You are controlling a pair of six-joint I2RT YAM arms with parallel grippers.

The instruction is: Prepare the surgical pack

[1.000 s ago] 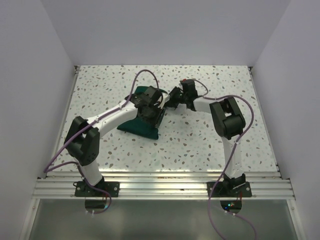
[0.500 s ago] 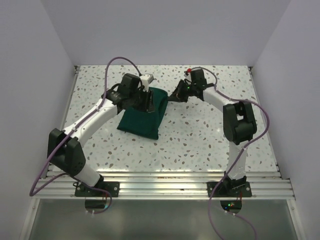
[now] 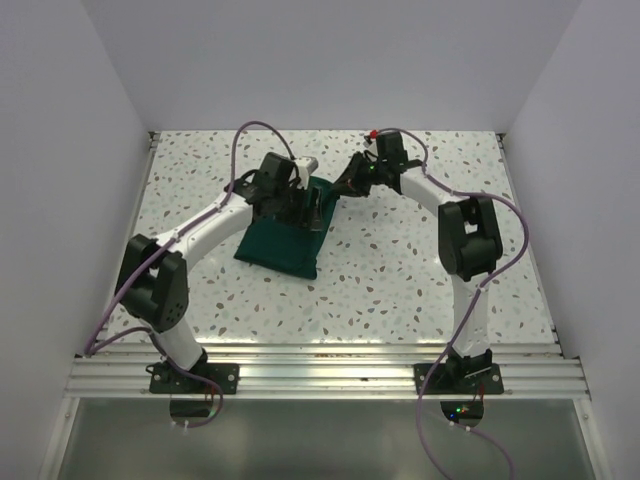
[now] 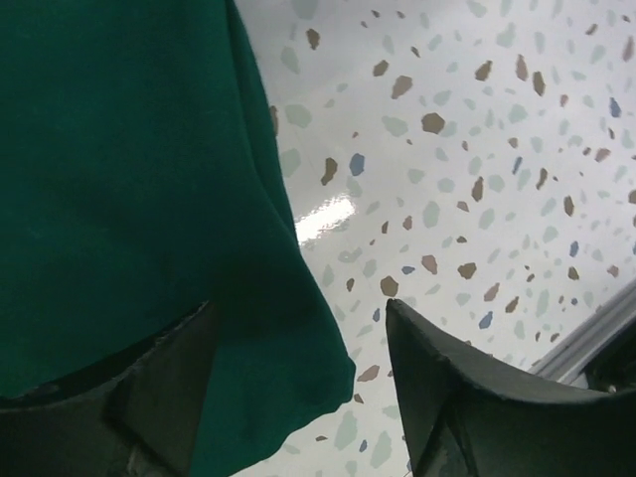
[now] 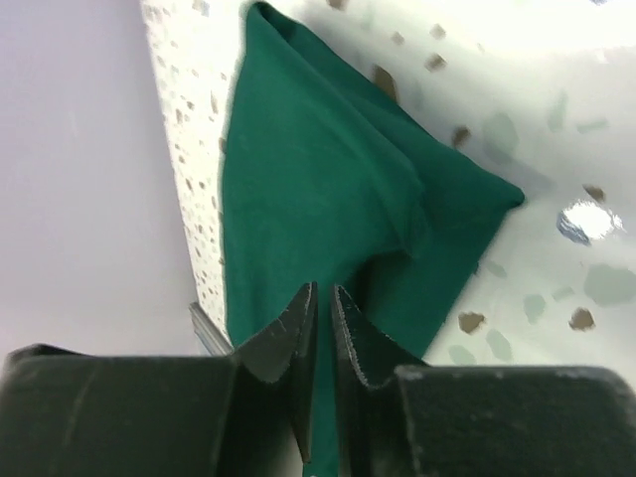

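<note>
Drape (image 3: pixel 285 240) lies bunched on the counter (image 3: pixel 400 270). Left gripper (image 4: pixel 298 318) spreads wide over its edge, right gripper (image 5: pixel 321 293) narrow at a fold; nothing is gripped there.

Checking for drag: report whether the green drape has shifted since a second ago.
No. The green drape keeps its near edge where it was, same gap to the front rail.

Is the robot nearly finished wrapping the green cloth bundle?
Probably close. Done: the green cloth is folded into a bundle; what is inside is hidden. In hand: nothing; the right end effector hovers slightly open over the cloth, while the left end effector stands open over it. Left: perhaps tuck the last flap.
</note>
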